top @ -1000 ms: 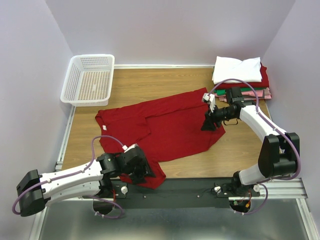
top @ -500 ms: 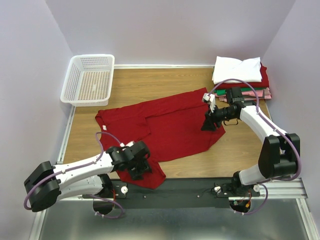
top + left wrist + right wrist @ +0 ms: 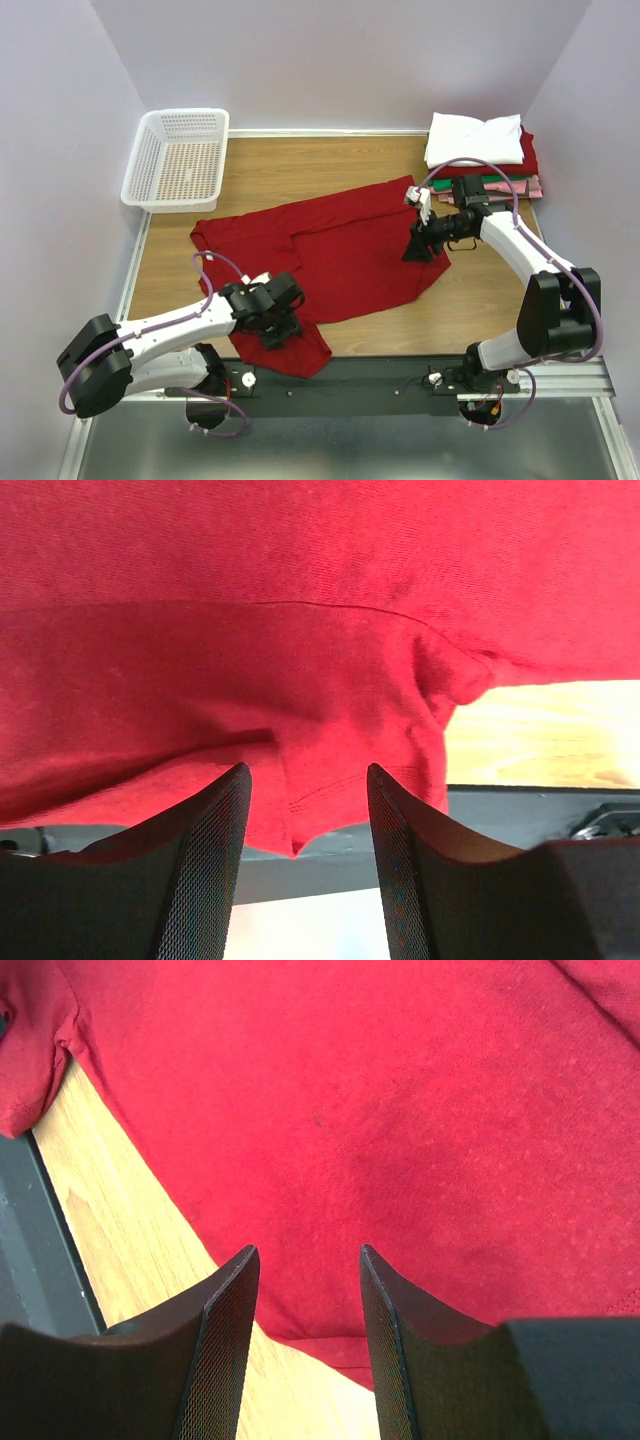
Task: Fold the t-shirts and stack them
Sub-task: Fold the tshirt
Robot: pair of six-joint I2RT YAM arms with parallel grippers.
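Since the earlier frames the left arm has swung its forearm farther right and away from the near edge, bringing the left pincer [image 3: 281, 328] over the near-left corner of the dark red t-shirt [image 3: 340, 250]; the right arm has held its pose. The left arm lies low and stretched along the near-left of the worktop [image 3: 300, 170], wrist tipped down. In the left wrist view its 2 fingers [image 3: 205, 870] stand apart, a fold of red hem hanging between them without being pinched. The right arm is bent at the elbow and reaches left, its right pincer [image 3: 418, 246] pointing down at the shirt's right edge; in the right wrist view its fingers [image 3: 225, 1340] are spread over the cloth edge. The shirt lies flat mid-worktop, its near corner drooping over the near rail. The stack of folded t-shirts [image 3: 480, 150], white on top, sits at the far right. A white basket [image 3: 176, 158] stands far left.
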